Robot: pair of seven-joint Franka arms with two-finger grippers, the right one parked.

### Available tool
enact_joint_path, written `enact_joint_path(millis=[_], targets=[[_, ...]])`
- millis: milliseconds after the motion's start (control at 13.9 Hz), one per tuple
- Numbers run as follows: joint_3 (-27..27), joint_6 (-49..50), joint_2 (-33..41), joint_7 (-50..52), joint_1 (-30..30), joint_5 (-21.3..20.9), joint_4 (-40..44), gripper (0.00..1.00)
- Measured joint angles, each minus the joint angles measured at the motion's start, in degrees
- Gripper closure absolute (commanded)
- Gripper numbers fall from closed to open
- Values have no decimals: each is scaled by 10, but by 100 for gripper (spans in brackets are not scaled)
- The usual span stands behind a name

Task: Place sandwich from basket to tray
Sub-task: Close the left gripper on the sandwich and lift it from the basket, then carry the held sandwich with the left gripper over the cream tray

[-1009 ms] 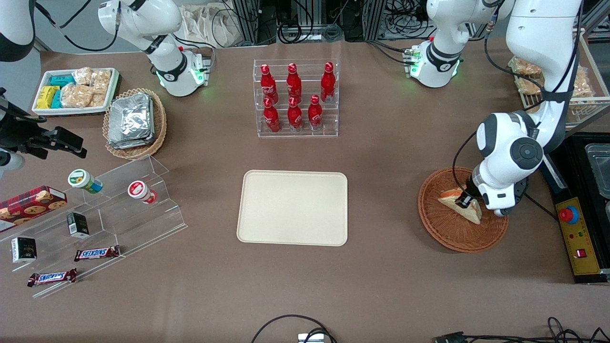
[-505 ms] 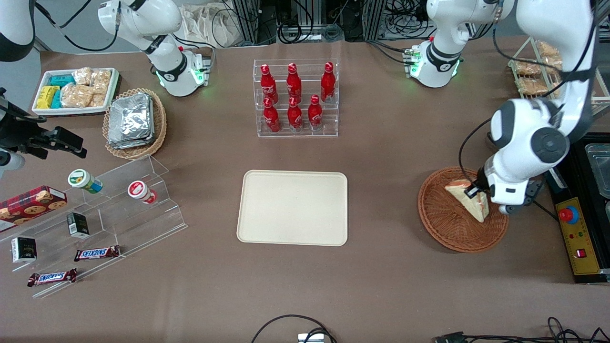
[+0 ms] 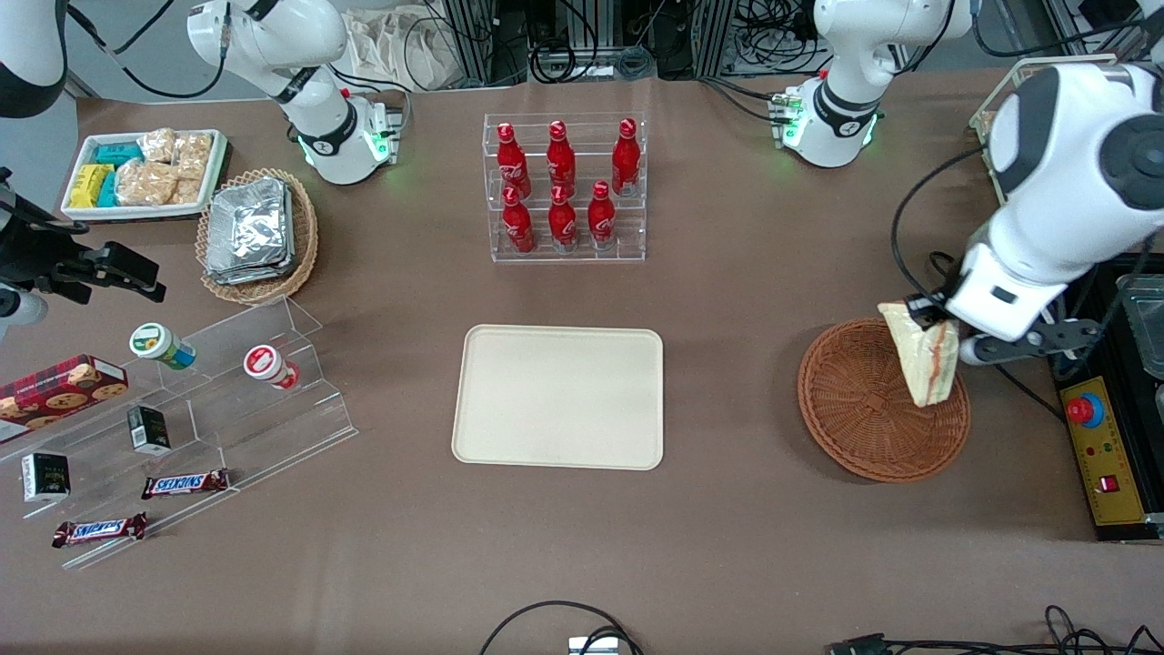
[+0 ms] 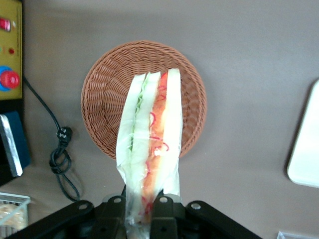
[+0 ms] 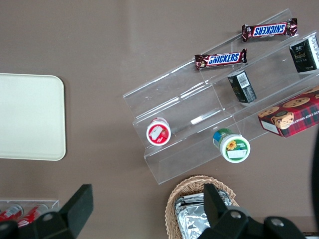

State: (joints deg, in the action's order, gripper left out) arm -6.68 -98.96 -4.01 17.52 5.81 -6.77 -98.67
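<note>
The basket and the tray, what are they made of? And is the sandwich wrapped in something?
The basket looks like woven wicker, reddish-brown and matte: its ribbed weave shows clearly. The tray seems to be smooth cream plastic, plain with a low rim, though that is a guess. The sandwich, held above the basket by the left gripper, looks wrapped in thin clear film: glossy wrinkles run past the bread.

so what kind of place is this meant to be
Most likely a lab mock-up of a snack shop: a clear rack of red bottles, stepped acrylic shelves with Snickers bars, and the claw holding a wrapped sandwich above a wicker basket, near a cream tray.
</note>
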Motion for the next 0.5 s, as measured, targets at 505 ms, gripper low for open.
enact_joint_path(millis=[505], targets=[[-126, 54, -58, 64, 42, -18, 84, 100]])
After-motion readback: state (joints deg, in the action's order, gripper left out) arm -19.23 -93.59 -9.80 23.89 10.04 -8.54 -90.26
